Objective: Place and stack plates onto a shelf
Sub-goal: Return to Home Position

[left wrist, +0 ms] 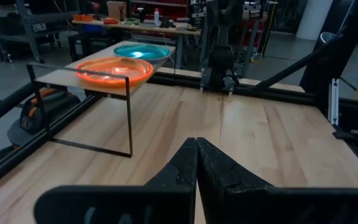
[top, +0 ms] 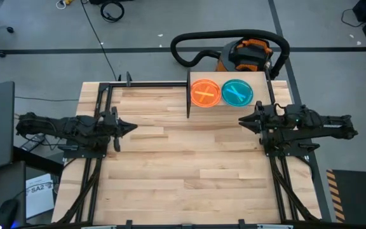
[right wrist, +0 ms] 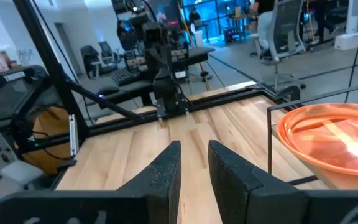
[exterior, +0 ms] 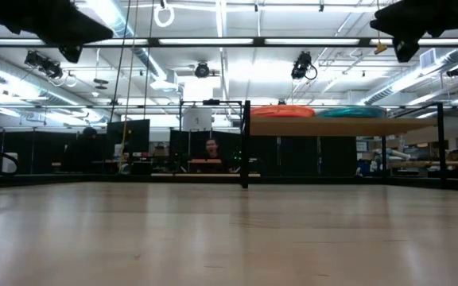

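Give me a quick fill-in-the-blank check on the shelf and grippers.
On the shelf, the orange plate sits nearer the ___ arm. The neighbouring plate is coloured ___. The left gripper, above the table, is ___. The right gripper, slightly open, holds ___.
Missing: left; blue; shut; nothing.

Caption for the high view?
Orange plate and blue plate sit side by side on the shelf; left gripper and right gripper wait empty at opposite sides.
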`<act>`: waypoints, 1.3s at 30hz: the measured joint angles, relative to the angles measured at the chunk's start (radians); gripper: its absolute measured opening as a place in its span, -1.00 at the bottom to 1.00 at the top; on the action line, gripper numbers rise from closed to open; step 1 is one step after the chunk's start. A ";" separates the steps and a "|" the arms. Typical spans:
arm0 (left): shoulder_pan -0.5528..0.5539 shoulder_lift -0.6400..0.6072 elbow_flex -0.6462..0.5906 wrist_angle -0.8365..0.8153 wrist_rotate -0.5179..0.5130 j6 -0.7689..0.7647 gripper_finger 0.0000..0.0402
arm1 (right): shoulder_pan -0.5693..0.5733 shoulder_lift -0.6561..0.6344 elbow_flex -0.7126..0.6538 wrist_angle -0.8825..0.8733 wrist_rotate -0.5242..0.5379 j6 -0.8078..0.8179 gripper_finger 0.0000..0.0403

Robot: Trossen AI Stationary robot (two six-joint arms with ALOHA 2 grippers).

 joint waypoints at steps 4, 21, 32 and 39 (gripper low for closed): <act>0.000 -0.028 -0.047 0.015 0.000 -0.001 -0.95 | 0.000 -0.047 -0.047 0.028 -0.001 0.001 -0.57; 0.000 -0.236 -0.180 0.079 0.047 0.006 -0.95 | 0.000 -0.246 -0.172 0.032 -0.002 0.025 -0.57; 0.000 -0.255 -0.184 0.081 0.095 0.033 -0.95 | 0.000 -0.245 -0.253 0.092 -0.001 0.062 -0.57; 0.000 -0.255 -0.184 0.082 0.101 0.034 -0.95 | 0.000 -0.244 -0.296 0.149 -0.001 0.060 -0.57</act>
